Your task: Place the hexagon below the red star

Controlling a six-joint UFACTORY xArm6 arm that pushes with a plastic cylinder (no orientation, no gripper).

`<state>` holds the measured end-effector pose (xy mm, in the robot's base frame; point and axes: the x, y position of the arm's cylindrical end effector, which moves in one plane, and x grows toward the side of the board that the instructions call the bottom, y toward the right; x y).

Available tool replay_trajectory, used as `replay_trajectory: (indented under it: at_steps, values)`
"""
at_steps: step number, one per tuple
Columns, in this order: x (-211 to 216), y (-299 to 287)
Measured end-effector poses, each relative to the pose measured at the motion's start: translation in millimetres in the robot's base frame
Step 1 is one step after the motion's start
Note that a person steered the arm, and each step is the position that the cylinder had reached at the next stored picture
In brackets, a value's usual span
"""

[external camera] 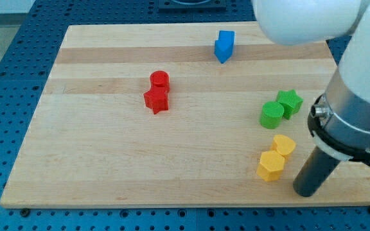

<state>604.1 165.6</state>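
A red star [156, 101] lies left of the board's middle, with a red cylinder [160, 79] touching it just above. A yellow hexagon [270, 165] lies at the lower right, touching another yellow block [284, 145] up and to its right. My tip [305, 190] rests on the board at the lower right, a short way right of and slightly below the yellow hexagon, not touching it.
A green cylinder [272, 115] and a green star [290, 102] sit together at the right. A blue block [224, 45] lies near the top centre. The wooden board [108, 160] lies on a blue perforated table. The arm's body [352, 122] covers the right edge.
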Motion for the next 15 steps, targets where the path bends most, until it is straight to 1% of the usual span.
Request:
replay_trajectory:
  at_steps: [1, 2, 4, 6, 8, 9, 10, 12, 13, 14, 15]
  values:
    - [-10.1, -3.2]
    - [-22.3, -20.1]
    - [-22.2, -77.3]
    - [-47.6, -84.9]
    - [-63.6, -147.6]
    - [-72.9, -167.1]
    - [-84.4, -179.3]
    - [-113.9, -181.4]
    - [-116.1, -197.6]
    - [-113.0, -200.9]
    - [-98.6, -200.9]
